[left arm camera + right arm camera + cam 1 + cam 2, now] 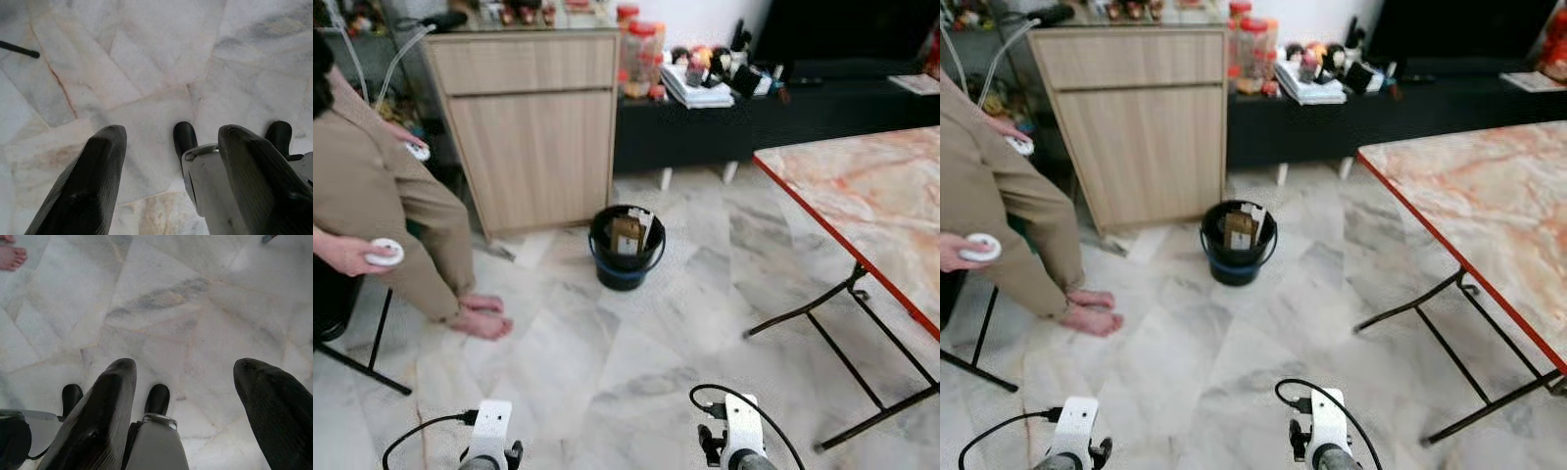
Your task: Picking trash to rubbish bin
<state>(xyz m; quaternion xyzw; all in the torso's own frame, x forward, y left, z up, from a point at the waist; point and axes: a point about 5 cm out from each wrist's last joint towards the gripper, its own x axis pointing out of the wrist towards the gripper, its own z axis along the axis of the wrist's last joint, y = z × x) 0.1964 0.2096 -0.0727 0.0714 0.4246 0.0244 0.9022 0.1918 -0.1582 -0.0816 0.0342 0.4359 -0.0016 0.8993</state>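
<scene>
A black rubbish bin [626, 250] with a blue handle stands on the marble floor in front of the wooden cabinet. Pieces of card and paper trash [631, 233] stick up inside it. Both arms hang low at the bottom edge of the eye views, well short of the bin. In the left wrist view my left gripper [168, 142] is open over bare floor, nothing between its fingers [93, 181]. In the right wrist view my right gripper [188, 377] is open too, also holding nothing, above my own feet [157, 399].
A seated person [372, 196] in tan clothes is at the left, a white controller [385, 254] in the hand and bare feet [481, 318] on the floor. A marble-topped table [862, 196] with black metal legs [862, 352] stands at the right. A black low shelf [773, 117] runs behind.
</scene>
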